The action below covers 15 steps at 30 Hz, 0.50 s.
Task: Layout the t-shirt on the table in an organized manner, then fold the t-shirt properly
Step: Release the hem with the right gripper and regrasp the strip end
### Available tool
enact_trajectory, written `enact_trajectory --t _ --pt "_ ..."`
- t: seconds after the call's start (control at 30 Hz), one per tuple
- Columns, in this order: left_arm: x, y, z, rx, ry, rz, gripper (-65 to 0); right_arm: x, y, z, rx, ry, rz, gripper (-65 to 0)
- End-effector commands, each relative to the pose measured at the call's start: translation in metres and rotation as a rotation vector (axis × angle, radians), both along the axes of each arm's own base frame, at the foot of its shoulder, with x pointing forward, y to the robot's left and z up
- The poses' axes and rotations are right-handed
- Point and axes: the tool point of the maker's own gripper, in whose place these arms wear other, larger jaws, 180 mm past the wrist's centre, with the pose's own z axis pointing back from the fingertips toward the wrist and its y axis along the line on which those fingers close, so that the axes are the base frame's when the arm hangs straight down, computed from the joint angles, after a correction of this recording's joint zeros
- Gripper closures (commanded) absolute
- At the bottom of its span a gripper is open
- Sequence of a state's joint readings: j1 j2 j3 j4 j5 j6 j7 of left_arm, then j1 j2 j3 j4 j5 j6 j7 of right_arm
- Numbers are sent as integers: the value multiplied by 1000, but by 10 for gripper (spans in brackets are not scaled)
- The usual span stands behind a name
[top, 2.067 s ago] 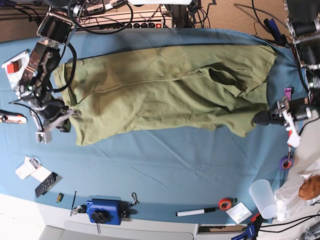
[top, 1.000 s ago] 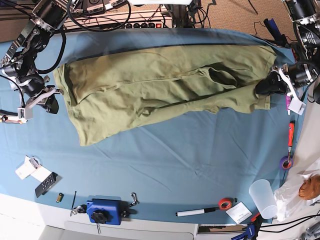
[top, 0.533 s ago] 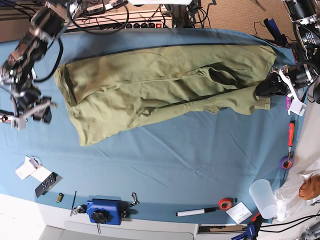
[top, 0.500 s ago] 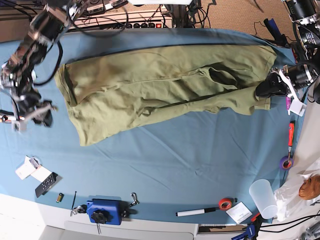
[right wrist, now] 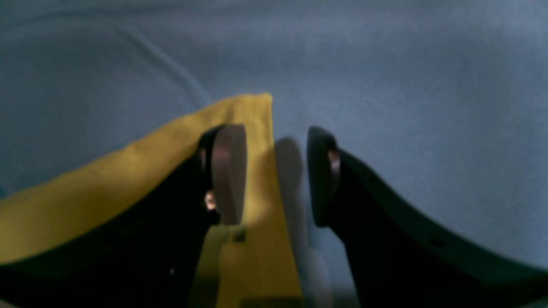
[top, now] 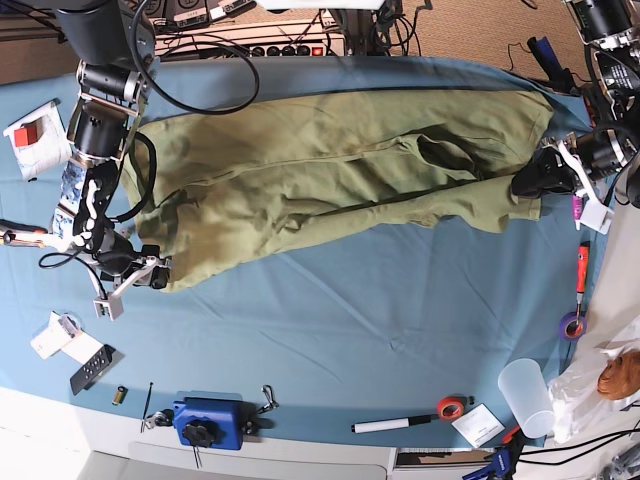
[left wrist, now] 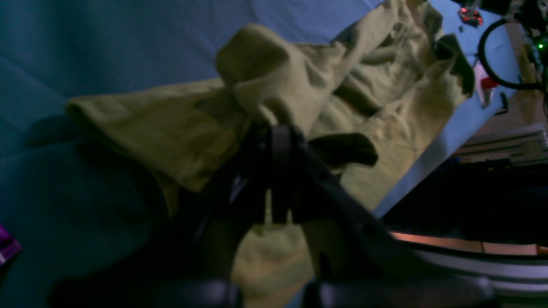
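Note:
The olive-green t-shirt lies stretched lengthwise across the back half of the blue table. My left gripper is at the shirt's right end, shut on a bunched fold of fabric. The left wrist view shows that fold of the t-shirt rising from the closed left gripper. My right gripper is open at the shirt's front left corner. In the right wrist view the right gripper straddles the edge of that t-shirt corner, one finger over the cloth, the other over bare table.
Along the front edge lie a blue tool, a marker, a red tape roll and a plastic cup. A screwdriver and purple tape lie at the right. A white box and a small remote are at the left.
My right arm has swung from beside the shirt's left edge toward the front, down to the shirt's front left corner. The left gripper has moved back and up a little, and its hold on the shirt is unchanged.

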State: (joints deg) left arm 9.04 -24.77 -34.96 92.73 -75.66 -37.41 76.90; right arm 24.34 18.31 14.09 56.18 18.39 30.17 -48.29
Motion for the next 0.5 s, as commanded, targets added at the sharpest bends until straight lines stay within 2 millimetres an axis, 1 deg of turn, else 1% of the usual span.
enact_trajectory --t 0.0,0.17,0.3,0.4,0.47 --pt "7 4 14 -3 -49 2 0 15 -9 23 -16 -63 -8 -235" --pt "7 4 14 -4 -51 3 0 8 -4 4 -12 -3 8 -235" --pt "7 4 14 -4 -51 3 0 9 9 0 9 0 23 -233" --pt "7 4 14 -4 -51 3 0 9 23 -5 30 13 41 -182" --pt "7 4 14 -4 -51 3 0 8 33 -9 46 27 51 -171"
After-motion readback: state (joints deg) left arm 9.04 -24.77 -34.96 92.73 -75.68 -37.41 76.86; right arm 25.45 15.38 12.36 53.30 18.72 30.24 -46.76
